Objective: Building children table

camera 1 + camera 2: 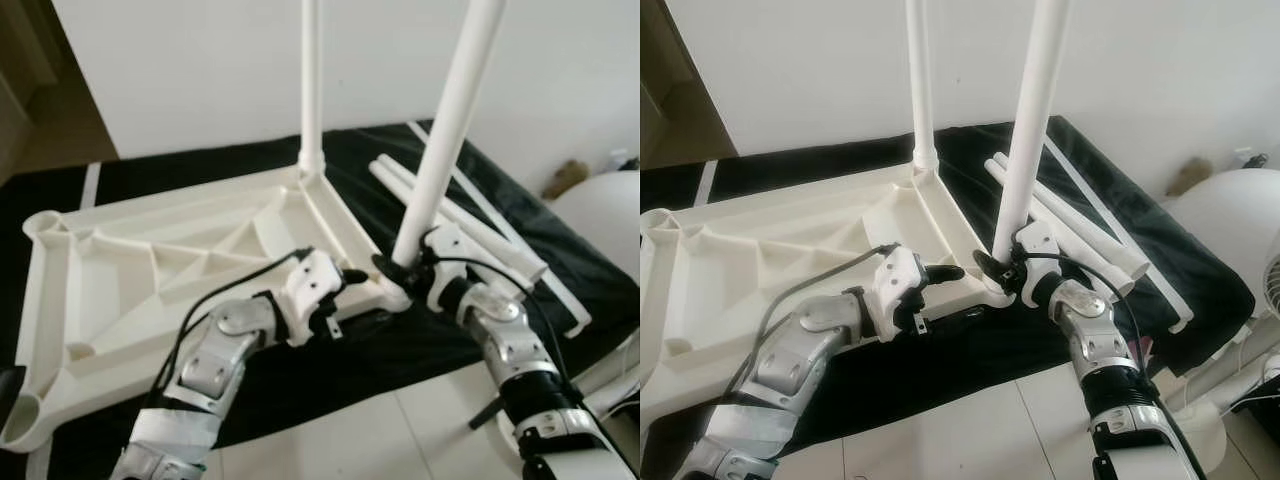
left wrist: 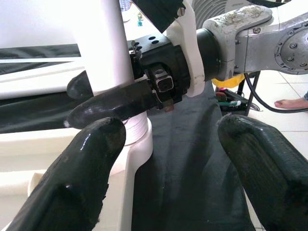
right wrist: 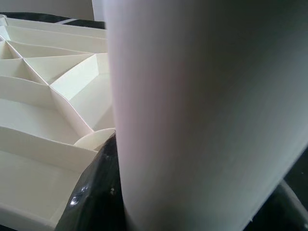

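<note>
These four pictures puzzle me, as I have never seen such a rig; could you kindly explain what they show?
A humanoid robot is assembling a children's table. The two wide pictures come from its head, looking down; the two close ones come from cameras on its wrists.

The white tabletop lies upside down on a black mat, ribs showing. One leg already stands in the far corner socket. Spare legs lie on the mat beside it.

The right hand is closed around a second leg, held upright at the near corner socket. The left hand is open next to that corner, gripping nothing.
</note>
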`<state>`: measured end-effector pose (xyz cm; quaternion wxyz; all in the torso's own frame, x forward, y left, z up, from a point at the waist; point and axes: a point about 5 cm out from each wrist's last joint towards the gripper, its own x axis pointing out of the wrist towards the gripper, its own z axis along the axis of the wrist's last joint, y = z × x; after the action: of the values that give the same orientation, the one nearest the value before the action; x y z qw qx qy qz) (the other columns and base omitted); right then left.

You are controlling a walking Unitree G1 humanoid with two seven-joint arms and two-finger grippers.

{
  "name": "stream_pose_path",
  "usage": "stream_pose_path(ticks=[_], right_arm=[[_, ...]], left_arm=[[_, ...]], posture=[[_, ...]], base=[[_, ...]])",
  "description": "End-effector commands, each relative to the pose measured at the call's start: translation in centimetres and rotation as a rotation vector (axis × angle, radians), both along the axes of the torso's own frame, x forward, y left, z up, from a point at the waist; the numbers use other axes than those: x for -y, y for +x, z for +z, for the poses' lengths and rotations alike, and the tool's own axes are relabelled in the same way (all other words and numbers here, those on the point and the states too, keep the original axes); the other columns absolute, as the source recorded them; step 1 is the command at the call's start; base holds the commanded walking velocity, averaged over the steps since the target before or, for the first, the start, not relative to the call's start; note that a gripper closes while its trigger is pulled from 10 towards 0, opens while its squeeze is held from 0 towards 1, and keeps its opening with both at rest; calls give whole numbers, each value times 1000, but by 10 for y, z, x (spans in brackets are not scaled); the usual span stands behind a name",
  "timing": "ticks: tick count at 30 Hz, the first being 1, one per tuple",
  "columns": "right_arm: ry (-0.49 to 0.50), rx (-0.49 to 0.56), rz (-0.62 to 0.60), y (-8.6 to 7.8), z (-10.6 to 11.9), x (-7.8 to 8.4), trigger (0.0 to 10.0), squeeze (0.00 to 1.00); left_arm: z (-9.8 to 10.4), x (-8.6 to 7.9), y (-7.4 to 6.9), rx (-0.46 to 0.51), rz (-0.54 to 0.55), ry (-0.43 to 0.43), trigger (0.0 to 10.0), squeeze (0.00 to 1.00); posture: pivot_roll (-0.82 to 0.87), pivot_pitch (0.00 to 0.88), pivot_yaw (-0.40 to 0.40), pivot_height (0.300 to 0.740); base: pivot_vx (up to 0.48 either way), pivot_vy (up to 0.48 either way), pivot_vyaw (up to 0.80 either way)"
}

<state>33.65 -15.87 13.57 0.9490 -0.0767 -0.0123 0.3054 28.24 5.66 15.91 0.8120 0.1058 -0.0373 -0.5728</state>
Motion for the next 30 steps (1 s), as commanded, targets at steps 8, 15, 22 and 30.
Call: stream_pose_path(ticks=[8, 15, 22, 30], right_arm=[[-43, -38, -172, -3, -15, 0, 10000, 0], [60, -62, -329, -7, -14, -10, 10000, 0], [176, -30, -578, -11, -4, -14, 10000, 0], [184, 9, -727, -21, -4, -30, 10000, 0]], left_arm=[[3, 2, 1, 25, 21, -9, 10000, 0], [3, 2, 2, 30, 34, -19, 10000, 0], [3, 2, 7, 65, 101, -20, 10000, 0], [2, 3, 7, 70, 110, -15, 10000, 0]], posture=[[-70, 0, -3, 740], [-70, 0, -4, 740], [-68, 0, 4, 740], [-68, 0, 5, 740]], base=[[0, 0, 0], [0, 0, 0], [0, 0, 0], [0, 0, 0]])
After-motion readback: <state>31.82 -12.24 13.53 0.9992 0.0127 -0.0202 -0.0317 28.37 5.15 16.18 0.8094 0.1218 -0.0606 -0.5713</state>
